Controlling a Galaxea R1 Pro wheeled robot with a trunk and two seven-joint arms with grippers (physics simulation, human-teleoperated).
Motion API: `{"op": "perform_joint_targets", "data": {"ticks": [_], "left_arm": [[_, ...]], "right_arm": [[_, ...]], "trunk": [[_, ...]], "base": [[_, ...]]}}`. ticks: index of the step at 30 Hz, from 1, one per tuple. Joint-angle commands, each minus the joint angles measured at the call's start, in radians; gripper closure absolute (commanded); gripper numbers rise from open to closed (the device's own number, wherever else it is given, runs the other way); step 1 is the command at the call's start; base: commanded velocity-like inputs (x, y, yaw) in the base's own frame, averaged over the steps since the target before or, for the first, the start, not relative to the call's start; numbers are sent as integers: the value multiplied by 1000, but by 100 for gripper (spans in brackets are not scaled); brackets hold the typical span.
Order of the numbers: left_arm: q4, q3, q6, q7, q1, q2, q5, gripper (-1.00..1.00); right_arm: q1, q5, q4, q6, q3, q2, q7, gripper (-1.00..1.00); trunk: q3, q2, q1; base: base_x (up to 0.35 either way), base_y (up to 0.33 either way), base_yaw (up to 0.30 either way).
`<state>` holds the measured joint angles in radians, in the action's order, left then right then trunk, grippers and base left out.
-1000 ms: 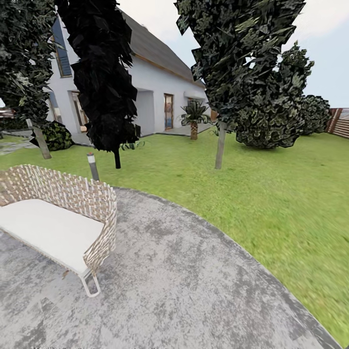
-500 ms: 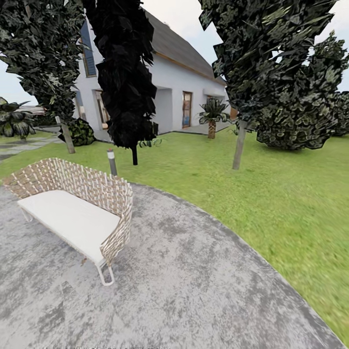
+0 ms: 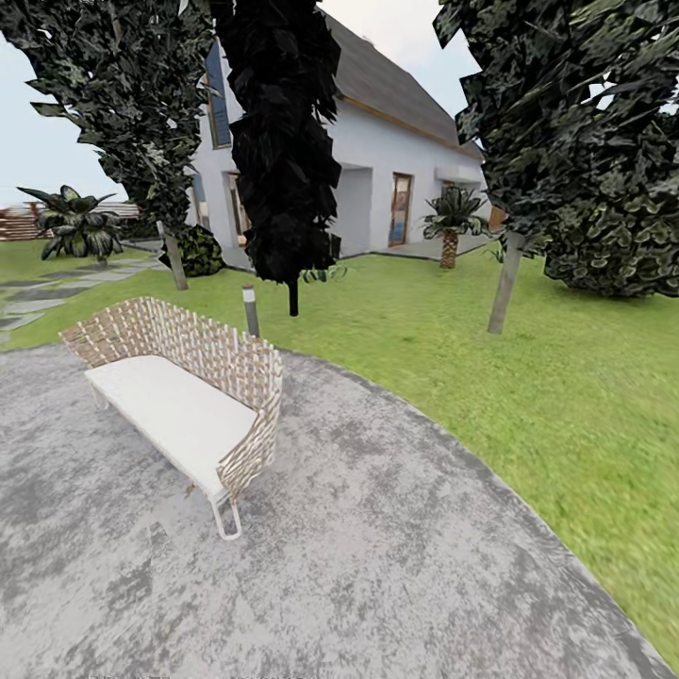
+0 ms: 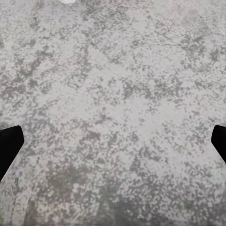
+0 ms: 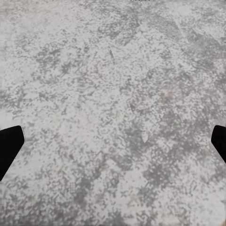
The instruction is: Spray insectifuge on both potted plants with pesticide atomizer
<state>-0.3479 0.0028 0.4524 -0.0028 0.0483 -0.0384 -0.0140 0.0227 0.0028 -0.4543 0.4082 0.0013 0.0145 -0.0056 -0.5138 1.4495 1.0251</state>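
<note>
- Head view: a round patio [image 3: 396,566] of mottled grey, gravelly surface takes up the foreground, edged by a curved border against the green lawn [image 3: 566,396] of the garden.
- A woven wicker sofa [image 3: 189,377] with a lattice back, a flat white cushion and thin white looped legs stands on the patio's left part.
- Just behind the sofa, at the lawn's edge, rises a slim grey bollard lamp [image 3: 251,311].
- Three trees with dark, jagged foliage stand on the grass; the middle one [image 3: 283,141] is almost black.
- Behind them is a white house [image 3: 377,170] with a grey pitched roof, and a small palm [image 3: 451,222] near its door.
- At far left, irregular grey stepping slabs [image 3: 42,302] lead toward a broad-leaved plant [image 3: 75,222]; whether it is potted cannot be told.
- Left wrist view: the left end effector [image 4: 113,143] is spread wide, its dark fingertips [image 4: 8,146] at opposite edges, empty above speckled grey patio.
- Right wrist view: the right end effector [image 5: 113,143] is likewise spread and empty, with its dark fingertips [image 5: 8,146] over the same grainy surface.
</note>
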Motion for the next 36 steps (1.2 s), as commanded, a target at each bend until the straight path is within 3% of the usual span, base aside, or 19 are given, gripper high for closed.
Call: {"op": "perform_joint_targets", "data": {"ticks": [1, 36], "left_arm": [[1, 0, 3, 0, 1, 0, -1, -100], [1, 0, 2, 0, 1, 0, -1, -100]], "right_arm": [[0, 0, 0, 3, 0, 0, -1, -100], [0, 0, -7, 2, 0, 1, 2, -100]], "trunk": [[-1, 1, 0], [-29, 1, 0]], "base": [[0, -1, 263], [0, 0, 244]]}}
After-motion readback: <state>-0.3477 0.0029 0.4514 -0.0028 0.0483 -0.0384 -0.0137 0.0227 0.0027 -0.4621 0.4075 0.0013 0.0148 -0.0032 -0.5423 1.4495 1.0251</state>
